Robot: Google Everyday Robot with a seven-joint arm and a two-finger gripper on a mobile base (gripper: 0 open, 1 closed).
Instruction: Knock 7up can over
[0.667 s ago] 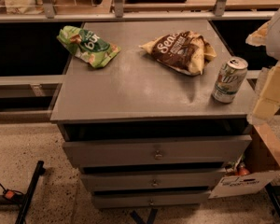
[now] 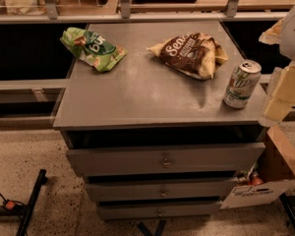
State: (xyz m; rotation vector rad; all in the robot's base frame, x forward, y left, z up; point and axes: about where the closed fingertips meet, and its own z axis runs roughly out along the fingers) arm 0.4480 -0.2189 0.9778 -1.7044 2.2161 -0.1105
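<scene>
The 7up can stands upright near the front right corner of a grey drawer cabinet's top, its silver lid and pull tab facing up. The robot's pale gripper hangs at the frame's right edge, just beside the can and apart from it; it is open. A brown-and-cream snack bag lies behind the can and a green snack bag at the far left.

Grey drawer cabinet on speckled floor.
</scene>
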